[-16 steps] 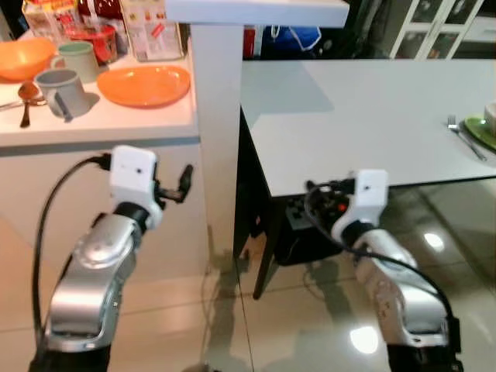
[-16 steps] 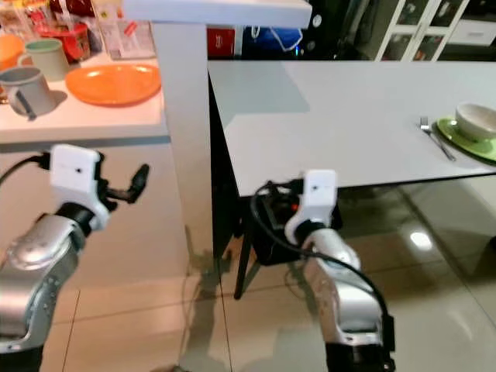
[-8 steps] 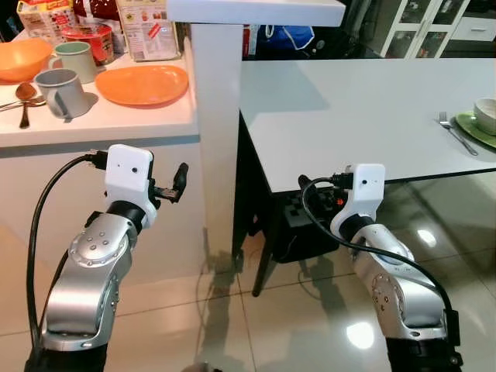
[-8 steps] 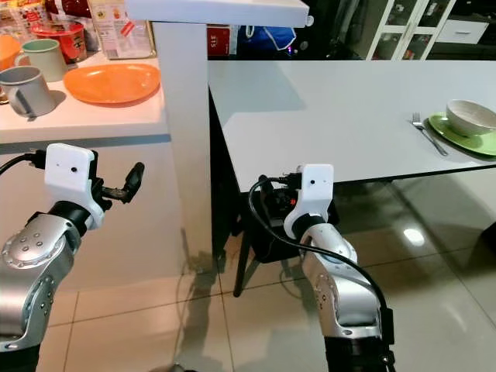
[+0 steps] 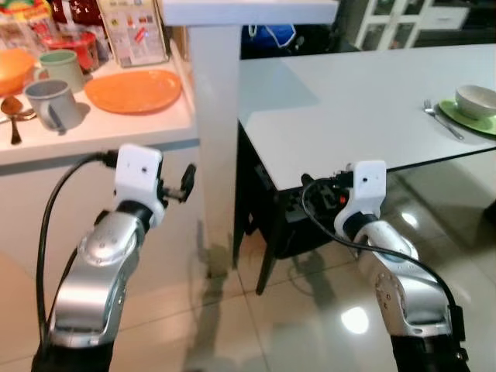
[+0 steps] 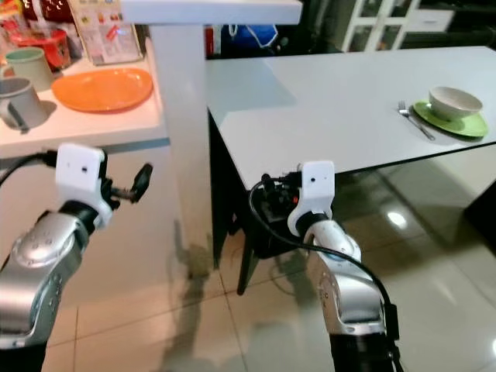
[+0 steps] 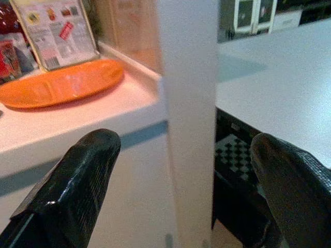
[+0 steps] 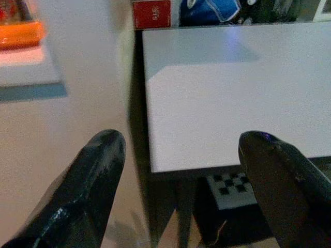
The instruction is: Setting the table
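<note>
Standing between both tables with the left pincer and right pincer spread wide and empty, the robot should probably move the left one forward over the edge to reach the orange plate on the white table.

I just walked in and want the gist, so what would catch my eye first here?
The orange plate on the white counter at the robot's left, with two mugs beside it. Across the grey table, a white bowl sits on a green plate at the far right. Both grippers, left and right, hang open and empty.
</note>
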Controlling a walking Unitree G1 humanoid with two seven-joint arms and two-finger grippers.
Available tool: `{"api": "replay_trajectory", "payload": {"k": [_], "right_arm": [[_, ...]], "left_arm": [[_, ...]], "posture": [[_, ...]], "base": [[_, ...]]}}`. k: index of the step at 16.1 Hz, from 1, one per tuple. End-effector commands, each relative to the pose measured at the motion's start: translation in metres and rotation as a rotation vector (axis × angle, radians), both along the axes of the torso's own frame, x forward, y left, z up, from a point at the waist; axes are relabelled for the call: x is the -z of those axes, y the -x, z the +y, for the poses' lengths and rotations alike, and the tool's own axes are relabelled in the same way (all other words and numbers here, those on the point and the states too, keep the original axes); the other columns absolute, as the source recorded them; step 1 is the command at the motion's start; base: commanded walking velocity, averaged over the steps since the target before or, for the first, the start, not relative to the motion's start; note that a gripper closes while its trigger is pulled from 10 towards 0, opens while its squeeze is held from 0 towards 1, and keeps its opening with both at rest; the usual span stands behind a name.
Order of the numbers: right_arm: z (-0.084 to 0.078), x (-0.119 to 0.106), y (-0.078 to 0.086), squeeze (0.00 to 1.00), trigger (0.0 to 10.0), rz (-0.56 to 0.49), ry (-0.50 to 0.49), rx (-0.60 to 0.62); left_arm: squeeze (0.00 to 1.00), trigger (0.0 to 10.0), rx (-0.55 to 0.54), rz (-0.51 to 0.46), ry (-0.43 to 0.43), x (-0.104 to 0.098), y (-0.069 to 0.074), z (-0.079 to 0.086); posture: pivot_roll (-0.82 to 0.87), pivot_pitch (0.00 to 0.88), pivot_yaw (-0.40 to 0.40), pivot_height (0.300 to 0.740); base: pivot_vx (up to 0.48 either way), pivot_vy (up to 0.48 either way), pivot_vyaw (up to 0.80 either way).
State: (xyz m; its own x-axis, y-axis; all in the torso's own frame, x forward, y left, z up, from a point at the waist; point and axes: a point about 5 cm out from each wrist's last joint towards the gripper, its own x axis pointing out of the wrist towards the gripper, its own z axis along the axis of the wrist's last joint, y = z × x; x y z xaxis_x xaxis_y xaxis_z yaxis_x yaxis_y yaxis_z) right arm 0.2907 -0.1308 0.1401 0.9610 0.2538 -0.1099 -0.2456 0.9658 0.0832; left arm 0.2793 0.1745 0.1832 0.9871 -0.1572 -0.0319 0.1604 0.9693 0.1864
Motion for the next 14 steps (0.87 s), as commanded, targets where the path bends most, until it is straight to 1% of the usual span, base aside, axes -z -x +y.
{"api": "replay_trajectory", "payload": {"k": [1,4,6,8,10,14], "right_arm": [[0.0060,-0.0038,-0.0015,0.00,10.0,-0.019,0.009,-0.031],[0.0087,-0.0031,-0.0014,0.00,10.0,-0.021,0.013,-0.040],[0.0113,-0.0032,-0.0005,0.00,10.0,-0.022,0.016,-0.053],[0.0089,-0.0035,-0.0025,0.00,10.0,-0.025,0.022,-0.048],[0.0059,-0.0027,-0.0036,0.00,10.0,-0.020,0.003,-0.015],[0.0054,-0.0026,-0.0024,0.00,10.0,-0.020,0.005,-0.008]], "left_arm": [[0.00,10.0,-0.021,0.007,-0.008,0.0021,0.0012,0.0047],[0.00,10.0,-0.019,0.008,-0.019,0.0026,0.0044,0.0052],[0.00,10.0,-0.028,0.007,-0.025,0.0020,0.0031,0.0080],[0.00,10.0,-0.029,0.002,-0.027,0.0011,0.0031,0.0075],[0.00,10.0,-0.021,0.005,-0.028,0.0017,0.0047,0.0054],[0.00,10.0,-0.030,0.002,-0.027,0.0016,0.0031,0.0072]], "posture": [[0.09,0.000,-0.035,0.740],[0.09,0.000,-0.036,0.740],[0.09,0.000,-0.035,0.740],[0.10,0.000,-0.038,0.740],[0.09,0.000,-0.038,0.740],[0.09,0.000,-0.036,0.740]], "base": [[0.000,0.420,0.00],[0.000,0.420,0.00],[0.000,0.420,0.00],[0.000,0.420,0.00],[0.000,0.422,0.00],[0.000,0.420,0.00]]}}
